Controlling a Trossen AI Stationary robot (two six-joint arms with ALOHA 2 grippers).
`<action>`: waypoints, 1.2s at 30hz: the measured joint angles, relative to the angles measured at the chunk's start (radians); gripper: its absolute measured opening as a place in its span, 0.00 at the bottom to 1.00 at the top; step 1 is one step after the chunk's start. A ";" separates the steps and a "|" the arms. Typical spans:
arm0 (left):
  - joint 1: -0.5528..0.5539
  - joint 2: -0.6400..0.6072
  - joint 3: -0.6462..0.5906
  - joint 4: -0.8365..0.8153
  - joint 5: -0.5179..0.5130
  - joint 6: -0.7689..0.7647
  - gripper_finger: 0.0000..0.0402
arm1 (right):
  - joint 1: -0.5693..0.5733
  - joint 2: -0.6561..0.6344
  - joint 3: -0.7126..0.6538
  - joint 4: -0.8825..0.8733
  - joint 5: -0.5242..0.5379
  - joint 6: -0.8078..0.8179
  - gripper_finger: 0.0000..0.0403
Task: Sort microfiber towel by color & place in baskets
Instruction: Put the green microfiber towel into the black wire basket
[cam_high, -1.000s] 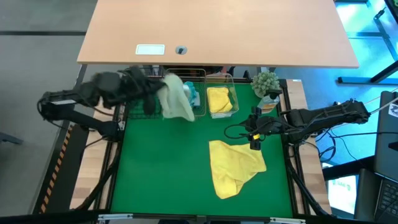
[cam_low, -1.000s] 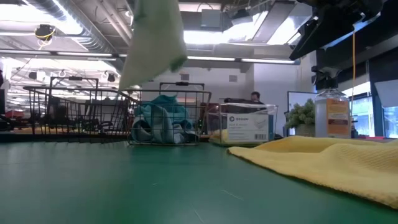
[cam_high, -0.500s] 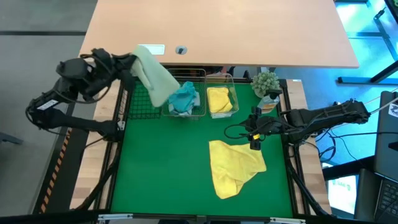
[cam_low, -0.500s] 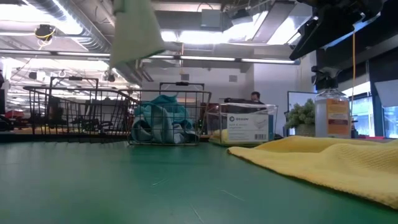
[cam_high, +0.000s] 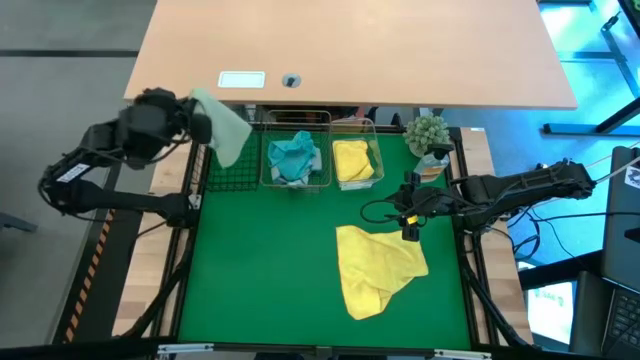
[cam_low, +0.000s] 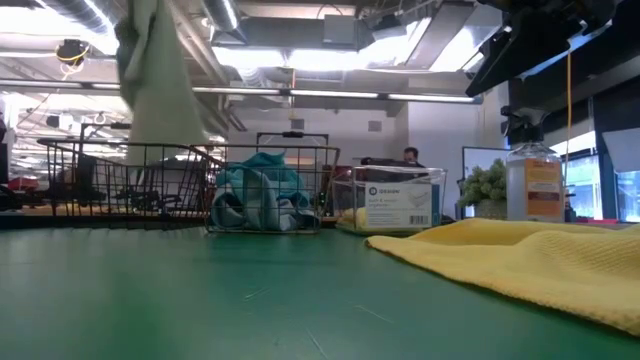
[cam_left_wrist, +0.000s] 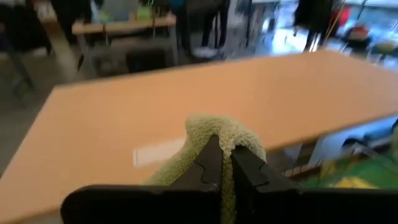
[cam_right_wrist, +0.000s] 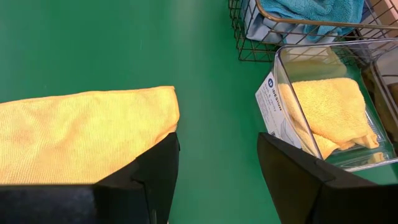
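My left gripper is up over the table's far-left corner, shut on a pale green towel. In the low view the green towel hangs above the black wire basket, which also shows in the high view. The copper basket holds a teal towel. A clear-walled box holds a yellow towel. Another yellow towel lies flat on the mat. My right gripper waits open above that towel's far right corner. My left gripper pinches a bunched fold of the green towel between its two shut fingers. The fold bulges out past the fingertips. The towel is lifted clear and hangs slack below the gripper, over the black basket.
A small potted plant and a spray bottle stand at the mat's far right corner. A light wooden table lies beyond the baskets. The green mat is bare on its left and near parts.
My left gripper has swung the green towel from in front of the copper basket toward the table's far left, turning as it went. The towel stayed lifted and now hangs over the black basket. The right arm has kept still.
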 joint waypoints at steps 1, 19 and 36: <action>0.002 0.000 -0.014 -0.033 0.008 -0.037 0.00 | 0.000 0.000 0.000 0.000 0.000 0.000 0.54; 0.002 0.029 -0.492 -0.063 0.170 -0.334 0.00 | 0.000 0.000 0.000 0.000 0.000 0.000 0.54; 0.002 0.028 -0.750 0.110 0.166 -0.358 0.03 | 0.000 0.000 0.000 0.000 0.000 0.000 0.54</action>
